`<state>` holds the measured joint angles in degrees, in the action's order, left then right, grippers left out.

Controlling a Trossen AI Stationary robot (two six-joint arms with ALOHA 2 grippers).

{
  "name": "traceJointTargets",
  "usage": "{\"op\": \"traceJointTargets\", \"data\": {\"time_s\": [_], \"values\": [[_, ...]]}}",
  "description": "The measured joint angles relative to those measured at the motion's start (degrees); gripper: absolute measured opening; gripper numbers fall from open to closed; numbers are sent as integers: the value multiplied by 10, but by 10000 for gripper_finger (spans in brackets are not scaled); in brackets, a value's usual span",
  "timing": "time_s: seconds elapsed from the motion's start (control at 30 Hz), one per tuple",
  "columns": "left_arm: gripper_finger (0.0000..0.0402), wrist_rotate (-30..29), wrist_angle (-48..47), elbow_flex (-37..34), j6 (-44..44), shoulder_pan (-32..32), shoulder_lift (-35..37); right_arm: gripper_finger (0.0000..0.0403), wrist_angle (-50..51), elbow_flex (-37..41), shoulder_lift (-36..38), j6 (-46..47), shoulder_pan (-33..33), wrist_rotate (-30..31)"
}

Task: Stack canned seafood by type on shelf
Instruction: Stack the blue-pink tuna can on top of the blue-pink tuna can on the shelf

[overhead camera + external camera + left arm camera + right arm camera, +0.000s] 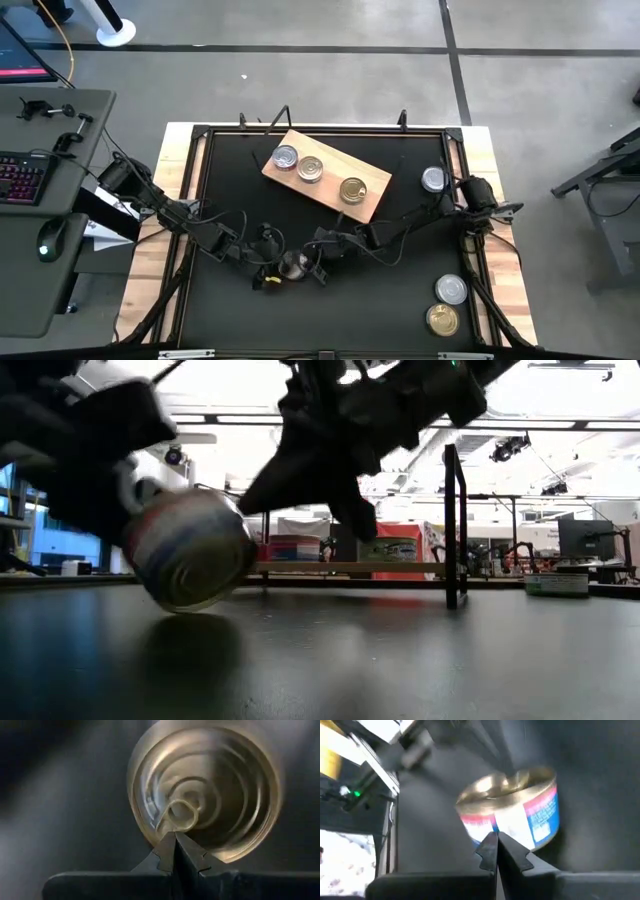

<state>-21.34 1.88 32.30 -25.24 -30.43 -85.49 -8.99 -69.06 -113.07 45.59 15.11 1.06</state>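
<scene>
Three tins [312,170] on shelf [375,198]; three beside, right.

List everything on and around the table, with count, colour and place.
Tins on the plank: three, two silver-lidded and one gold-lidded, in a row along it.
Wooden plank: one, light wood, angled across the far middle of the black tabletop.
Silver-lidded tin: one, right side of the tabletop.
Near-right tins: two, silver beside gold.
Tilted tin: one, gold lid, red, white and blue label, near middle, between both grippers.
Keyboard: one, black with red lights, on the grey desk at the left.
Left gripper: dark, fingers shut, at the tilted tin.
Right gripper: dark, fingers shut, at that tin's other side.
</scene>
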Motion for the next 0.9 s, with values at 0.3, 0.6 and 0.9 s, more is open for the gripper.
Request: {"op": "traceJointTargets", "data": {"time_s": [0.3,0.6,0.9], "values": [[0,47,-67,-3,-33,-4,3,0,-30,0,12,-22,-5,-1],[0,64,-273,25,-73,-4,123,0,73,0,92,-101,-5,-3],[20,31,-301,145,146,86,193,0,263,0,216,-125,10,63]]}}
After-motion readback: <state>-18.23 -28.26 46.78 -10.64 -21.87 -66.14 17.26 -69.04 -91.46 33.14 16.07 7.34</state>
